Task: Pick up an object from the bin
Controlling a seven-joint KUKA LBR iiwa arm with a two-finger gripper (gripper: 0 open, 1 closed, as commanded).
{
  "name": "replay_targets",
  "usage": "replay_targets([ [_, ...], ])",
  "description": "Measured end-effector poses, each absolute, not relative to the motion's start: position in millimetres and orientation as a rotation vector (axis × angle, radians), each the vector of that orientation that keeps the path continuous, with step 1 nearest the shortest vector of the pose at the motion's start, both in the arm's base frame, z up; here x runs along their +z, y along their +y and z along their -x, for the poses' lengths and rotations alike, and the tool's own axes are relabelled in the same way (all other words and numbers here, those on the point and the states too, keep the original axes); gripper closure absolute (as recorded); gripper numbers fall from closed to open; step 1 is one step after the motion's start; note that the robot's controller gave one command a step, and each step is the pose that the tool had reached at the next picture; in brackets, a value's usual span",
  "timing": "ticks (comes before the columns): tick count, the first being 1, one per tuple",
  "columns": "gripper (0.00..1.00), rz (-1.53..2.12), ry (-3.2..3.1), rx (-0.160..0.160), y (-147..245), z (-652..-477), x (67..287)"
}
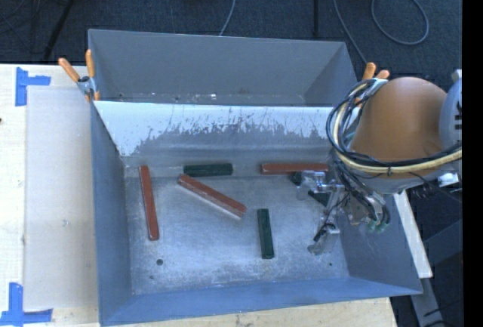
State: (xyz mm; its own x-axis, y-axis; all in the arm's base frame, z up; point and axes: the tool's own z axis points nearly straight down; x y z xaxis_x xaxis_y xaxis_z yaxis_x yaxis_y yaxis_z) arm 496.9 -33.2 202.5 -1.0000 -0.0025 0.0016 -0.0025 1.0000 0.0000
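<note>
My gripper (323,236) hangs low over the right part of the bin floor, its thin fingers pointing down and left with nothing between them that I can make out. A dark green bar (265,232) lies upright in the view just left of the fingertips, apart from them. A reddish-brown bar (294,168) lies along the back wall, its right end passing behind the gripper's body. A longer brown bar (212,195) lies slanted in the middle of the floor.
Another dark green bar (208,169) lies near the back wall, and a reddish-brown bar (149,202) stands along the left wall. The arm's orange cover and cables hang over the bin's right rim.
</note>
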Motion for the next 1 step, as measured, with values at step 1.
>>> replay_targets([
  [1,0.00,0.099,-3.143,-0.005,25.0,-578.7,154.7],
])
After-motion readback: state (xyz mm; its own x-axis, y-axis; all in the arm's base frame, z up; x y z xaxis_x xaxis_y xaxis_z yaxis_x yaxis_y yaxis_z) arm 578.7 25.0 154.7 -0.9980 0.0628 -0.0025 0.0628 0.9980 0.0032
